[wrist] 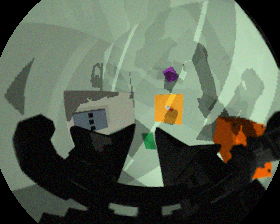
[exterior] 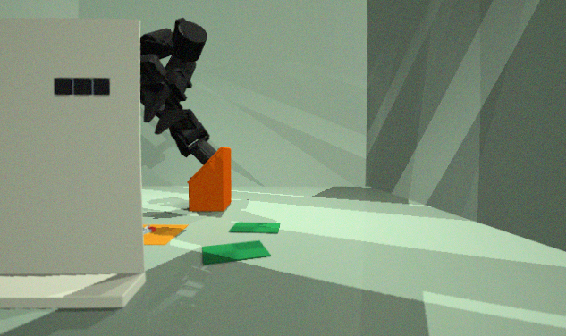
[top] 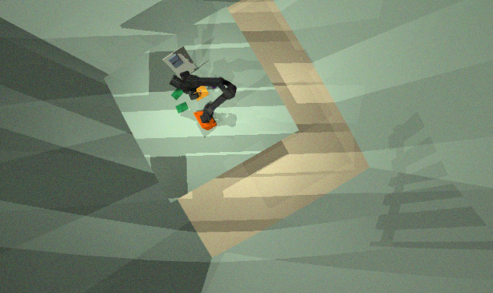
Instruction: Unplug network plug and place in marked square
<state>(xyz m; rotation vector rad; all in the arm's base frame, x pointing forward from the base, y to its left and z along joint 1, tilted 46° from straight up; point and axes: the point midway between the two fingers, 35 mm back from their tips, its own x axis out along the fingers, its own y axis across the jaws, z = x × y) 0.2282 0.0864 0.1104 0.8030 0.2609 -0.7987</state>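
Hovering, we are showing parted, empty fingers (exterior: 153,127), lower centre of wrist frame; small red-and-white object (top: 200,91) (exterior: 149,230) (wrist: 169,108) is lying on orange square (top: 204,93) (exterior: 169,233) (wrist: 162,101).

Gripper (wrist: 145,128): fingers stood apart, nothing between | orange square (wrist: 161,102): lay beyond, small thing on it, perhaps the plug (wrist: 169,108)

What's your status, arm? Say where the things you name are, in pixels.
Gripper (top: 185,89) (exterior: 153,126) (wrist: 145,128) open, nothing held. Small red-and-white piece (top: 199,92) (exterior: 149,230) (wrist: 169,108), likely the plug, on orange square (top: 204,91) (exterior: 169,232) (wrist: 162,101). Purple block (top: 214,86) (wrist: 170,74) off the square.
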